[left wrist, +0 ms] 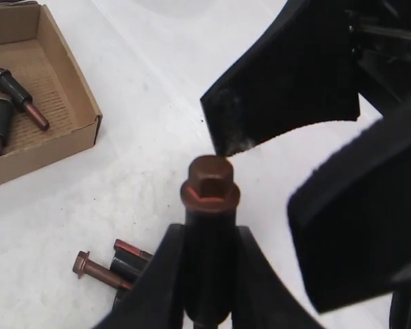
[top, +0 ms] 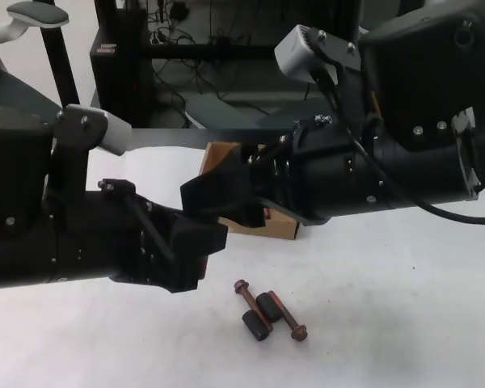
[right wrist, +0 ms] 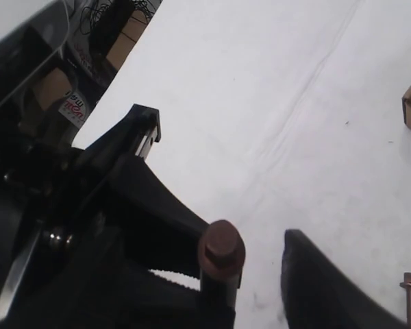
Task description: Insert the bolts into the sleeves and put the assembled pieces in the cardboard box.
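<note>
Currently L pincer (left wrist: 209,295) clamps sleeve (left wrist: 209,240) w/ bolt (left wrist: 210,188) inside; R pincer (left wrist: 260,171) gapes open beside bolt head.

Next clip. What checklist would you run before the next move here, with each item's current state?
1. Left gripper shut on sleeve: ok.
2. Bolt head stands out of the sleeve's top; fully seated: cannot tell.
3. Right gripper open, close to the bolt head: ok.
4. Cardboard box has free floor beside two assembled pieces: ok.
5. Loose bolts and sleeves lie apart from both grippers: ok.
</note>
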You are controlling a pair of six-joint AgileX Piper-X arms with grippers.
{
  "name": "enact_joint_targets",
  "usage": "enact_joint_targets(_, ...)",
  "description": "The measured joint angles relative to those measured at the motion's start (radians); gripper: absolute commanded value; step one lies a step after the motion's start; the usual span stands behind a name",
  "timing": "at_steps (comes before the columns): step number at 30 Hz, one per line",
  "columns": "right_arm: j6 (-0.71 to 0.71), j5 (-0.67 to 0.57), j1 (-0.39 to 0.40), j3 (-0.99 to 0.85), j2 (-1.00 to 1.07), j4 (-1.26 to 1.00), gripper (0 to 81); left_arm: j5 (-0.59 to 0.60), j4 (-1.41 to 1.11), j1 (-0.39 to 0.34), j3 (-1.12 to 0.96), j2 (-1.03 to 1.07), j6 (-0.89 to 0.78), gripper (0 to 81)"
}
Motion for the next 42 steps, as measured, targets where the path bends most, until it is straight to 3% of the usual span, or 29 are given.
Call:
enact_joint_targets(12, -0.035, 0.03, -0.025, 0.0, -0.024, 0.102, 67.2, -0.032, 0.02, 0.007, 0.0, 0.0, 0.007, 1.7)
enact_joint_targets(22, -0.205, 0.119, -0.052, 0.0, -0.1, 0.39, 67.2, -0.013, 0.04, 0.142, -0.039, 0.096, 0.042, 1.7)
enact_joint_targets(32, -0.372, 0.22, -0.064, 0.003, -0.1, 0.583, 67.2, 0.021, 0.214, 0.145, -0.485, 0.565, 0.087, 1.7)
enact_joint_targets(42, -0.42, 0.176, -0.189, 0.055, -0.1, 0.588, 67.2, -0.064, 0.47, 0.143, -1.011, 0.953, 0.101, 1.7)
